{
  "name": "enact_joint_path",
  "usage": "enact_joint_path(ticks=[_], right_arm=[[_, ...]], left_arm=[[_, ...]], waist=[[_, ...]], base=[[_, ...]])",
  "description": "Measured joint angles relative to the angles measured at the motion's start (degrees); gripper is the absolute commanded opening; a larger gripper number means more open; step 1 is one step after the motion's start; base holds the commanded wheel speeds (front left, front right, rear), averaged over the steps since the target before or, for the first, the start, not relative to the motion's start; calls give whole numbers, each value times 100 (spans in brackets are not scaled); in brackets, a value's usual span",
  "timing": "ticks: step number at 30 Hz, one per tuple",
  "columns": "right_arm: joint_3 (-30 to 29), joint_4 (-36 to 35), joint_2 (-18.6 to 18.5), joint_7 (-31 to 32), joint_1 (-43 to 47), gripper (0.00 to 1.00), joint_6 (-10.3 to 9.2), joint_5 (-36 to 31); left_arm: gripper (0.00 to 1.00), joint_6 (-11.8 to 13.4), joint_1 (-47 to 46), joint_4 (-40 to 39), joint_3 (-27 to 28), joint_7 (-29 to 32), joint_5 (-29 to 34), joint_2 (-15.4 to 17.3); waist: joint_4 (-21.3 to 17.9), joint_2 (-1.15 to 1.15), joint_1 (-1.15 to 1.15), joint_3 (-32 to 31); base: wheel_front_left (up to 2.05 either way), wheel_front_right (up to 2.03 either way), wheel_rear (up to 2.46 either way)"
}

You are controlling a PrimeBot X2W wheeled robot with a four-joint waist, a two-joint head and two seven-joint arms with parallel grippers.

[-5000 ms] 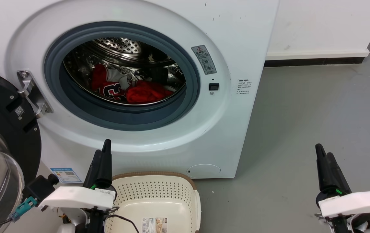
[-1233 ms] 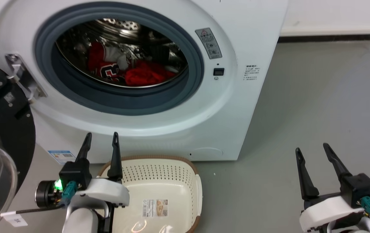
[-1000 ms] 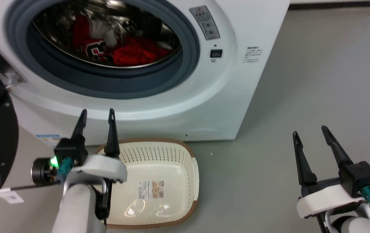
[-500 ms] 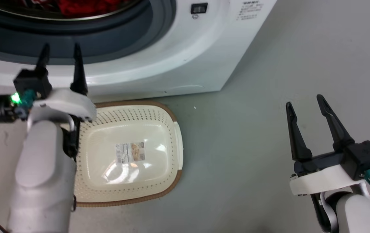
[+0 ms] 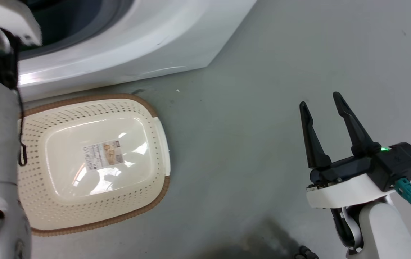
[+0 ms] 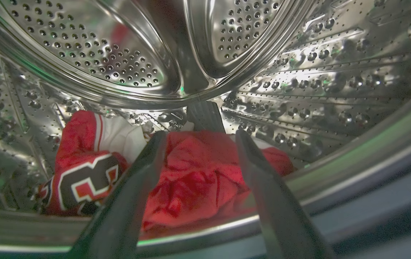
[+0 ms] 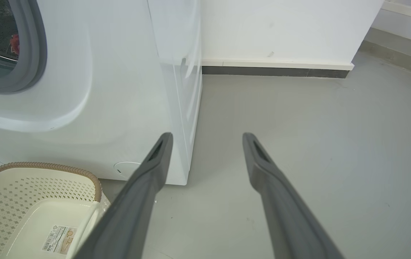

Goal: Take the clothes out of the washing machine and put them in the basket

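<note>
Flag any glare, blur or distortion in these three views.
Head view: sharp, with glare patches inside the basket. Left wrist view: harsh highlights and green tinge on the steel drum, wide-angle bending, left gripper blurred. Right wrist view: even light; right gripper soft near the lens.

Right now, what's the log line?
left fingers open at drum | clothes inside, ungrasped | basket empty | right fingers open

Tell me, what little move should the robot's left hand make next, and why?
Probably ease the left gripper a bit deeper into the drum and down onto the plain red garment. Its fingers are open with that garment framed between them, apparently not yet gripping it. The jersey lies off to the side, and the basket is empty.
</note>
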Motion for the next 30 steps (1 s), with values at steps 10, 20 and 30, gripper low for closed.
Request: enact_joint_path(ticks=[10, 20, 30], right_arm=[[326, 302, -2, -147, -214, 100, 0, 293], [560, 459, -1, -191, -343, 100, 0, 497], [632, 460, -1, -193, -364, 100, 0, 646]], left_arm=[[100, -238, -1564, 780, -364, 1211, 167, 669], [100, -335, -2146, 1532, -723, 2718, 161, 1206], [0, -250, -2437, 1772, -821, 4027, 49, 1276]], waist=[[-515, 0, 0, 334], [-886, 0, 0, 561], [-994, 0, 0, 675]], base=[[0, 0, 0], [0, 0, 0], [0, 0, 0]])
